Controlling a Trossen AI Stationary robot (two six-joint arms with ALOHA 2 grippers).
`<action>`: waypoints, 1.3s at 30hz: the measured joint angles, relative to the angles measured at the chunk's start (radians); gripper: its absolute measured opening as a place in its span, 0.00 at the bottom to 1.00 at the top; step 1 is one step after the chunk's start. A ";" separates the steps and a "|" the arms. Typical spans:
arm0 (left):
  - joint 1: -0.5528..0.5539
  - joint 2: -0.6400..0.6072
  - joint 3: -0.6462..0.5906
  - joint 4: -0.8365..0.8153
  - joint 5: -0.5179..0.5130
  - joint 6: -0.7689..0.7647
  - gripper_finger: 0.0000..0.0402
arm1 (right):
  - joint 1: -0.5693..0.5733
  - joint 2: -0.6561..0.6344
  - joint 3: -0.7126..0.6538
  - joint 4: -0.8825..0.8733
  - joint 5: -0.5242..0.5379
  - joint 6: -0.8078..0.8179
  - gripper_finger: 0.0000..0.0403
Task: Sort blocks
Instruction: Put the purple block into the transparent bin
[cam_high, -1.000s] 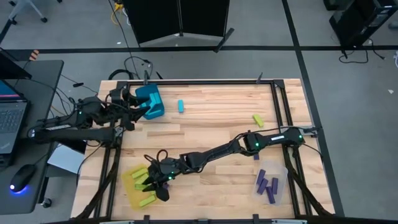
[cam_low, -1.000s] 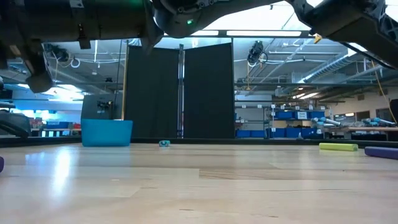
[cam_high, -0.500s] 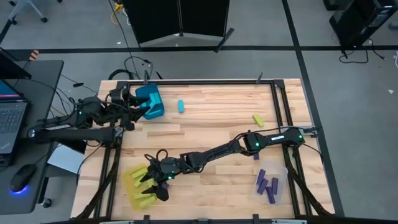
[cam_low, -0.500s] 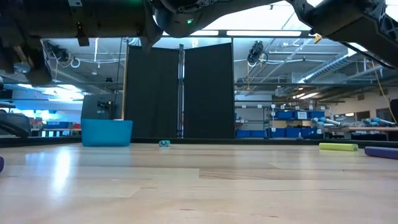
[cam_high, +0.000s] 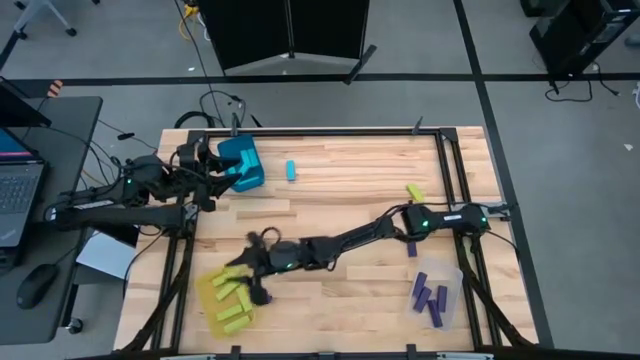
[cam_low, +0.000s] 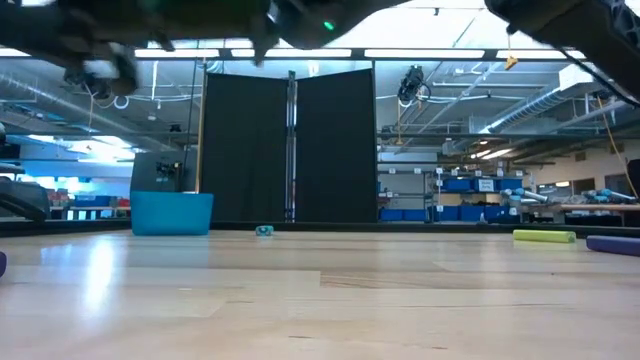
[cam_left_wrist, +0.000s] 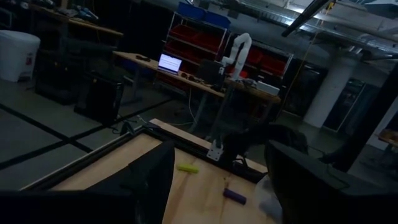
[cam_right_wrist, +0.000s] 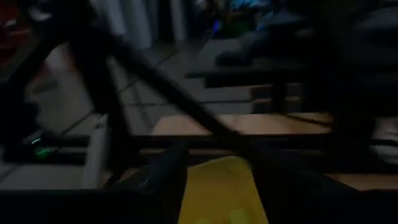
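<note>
Several lime blocks (cam_high: 232, 300) lie in the yellow bin (cam_high: 208, 290) at the table's near left. My right gripper (cam_high: 246, 279) hovers open at that bin's right side; the bin (cam_right_wrist: 217, 186) shows between its fingers, which hold nothing. A cyan block (cam_high: 291, 170) lies flat on the wood near the teal bin (cam_high: 243, 163). One lime block (cam_high: 414, 192) lies at the far right. A purple block (cam_high: 411, 248) lies beside the right arm. More purple blocks (cam_high: 430, 293) lie in the clear bin. My left gripper (cam_high: 213, 172) waits open beside the teal bin.
The black frame rail (cam_high: 320, 131) runs around the table. Bare wood (cam_high: 340, 300) lies between the yellow bin and the clear bin (cam_high: 450, 305). A laptop and a mouse sit on a desk beyond the left edge.
My right gripper has risen and drawn back from over the yellow bin toward the table's far side, rolling its wrist a little. The lime blocks in the bin that it covered now show.
</note>
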 joint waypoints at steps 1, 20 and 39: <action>0.000 0.000 0.000 0.000 0.000 0.002 0.64 | -0.005 -0.031 -0.068 0.057 0.020 0.003 0.44; 0.000 0.161 -0.001 0.065 -0.013 0.025 0.64 | -0.019 -0.894 -1.415 0.630 0.637 -0.007 0.38; 0.000 0.810 0.070 0.447 0.110 0.050 0.64 | 0.172 -1.549 -1.892 0.631 1.142 -0.161 0.38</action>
